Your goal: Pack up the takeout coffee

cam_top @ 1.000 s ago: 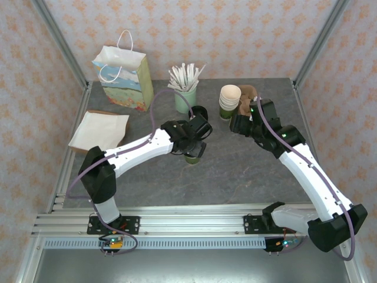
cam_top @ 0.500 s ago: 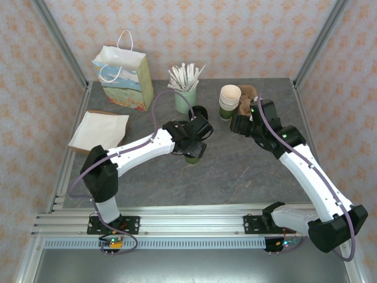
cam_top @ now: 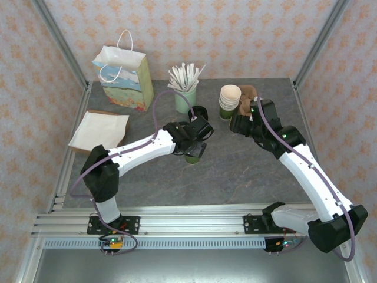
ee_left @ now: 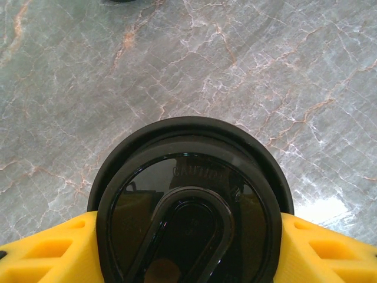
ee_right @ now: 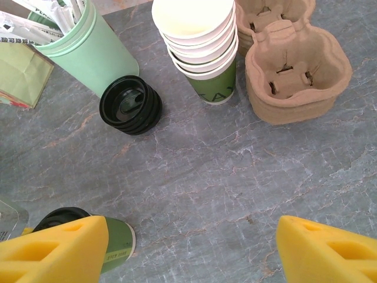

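Desk (cam_top: 235, 171), centre: takeout coffee (cam_top: 192, 157) grasped at its black lid (ee_left: 188, 218) by the left fingers (ee_left: 47, 250); lid uppermost, long axis near vertical, leaning slightly. Behind it: stack of black lids (ee_right: 131, 106), pale green mug of white sticks (ee_right: 88, 50), stacked lidless cups (ee_right: 203, 53), pulp cup carrier (ee_right: 294, 73). Rear left: gift bag (cam_top: 123, 76), flat white paper (cam_top: 100, 131). Right fingers (ee_right: 59, 247) spread, empty, near the stacked cups

Small green takeout coffee (cam_top: 191, 157), black lid on.
It looks tilted at the middle of the worktop (cam_top: 235, 171), lid clasped between the left hand (ee_left: 188, 236)'s yellow fingers (ee_left: 41, 253).
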Robot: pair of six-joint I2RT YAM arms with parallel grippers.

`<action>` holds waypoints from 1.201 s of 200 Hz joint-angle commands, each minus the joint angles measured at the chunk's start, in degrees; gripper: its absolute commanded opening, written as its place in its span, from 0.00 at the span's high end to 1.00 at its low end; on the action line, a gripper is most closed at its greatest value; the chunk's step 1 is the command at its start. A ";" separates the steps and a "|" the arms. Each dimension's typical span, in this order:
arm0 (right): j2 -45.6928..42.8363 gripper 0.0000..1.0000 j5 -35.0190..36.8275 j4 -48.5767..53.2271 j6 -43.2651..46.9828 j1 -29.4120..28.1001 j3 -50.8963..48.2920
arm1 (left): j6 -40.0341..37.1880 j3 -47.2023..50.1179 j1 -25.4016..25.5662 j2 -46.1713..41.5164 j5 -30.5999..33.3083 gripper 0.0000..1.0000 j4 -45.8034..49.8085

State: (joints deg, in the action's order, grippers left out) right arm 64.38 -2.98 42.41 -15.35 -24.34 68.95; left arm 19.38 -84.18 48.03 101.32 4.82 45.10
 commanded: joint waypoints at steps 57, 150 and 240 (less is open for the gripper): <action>0.48 0.24 -0.93 -1.21 0.24 -0.14 0.08 | -0.74 -1.22 0.31 0.76 0.46 0.37 2.61; 0.07 0.24 -0.39 -1.04 0.41 -0.16 -0.91 | 1.80 8.38 0.27 1.89 -5.77 0.39 1.32; 0.23 0.24 -0.45 -1.99 -0.08 -0.11 -2.48 | -1.18 8.39 1.45 4.74 -1.49 0.43 9.15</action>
State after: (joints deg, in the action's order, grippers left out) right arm 64.82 -4.08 41.47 -15.35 -24.34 67.53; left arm 19.44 -80.73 48.53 100.51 4.16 42.09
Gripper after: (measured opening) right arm 0.759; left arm 0.623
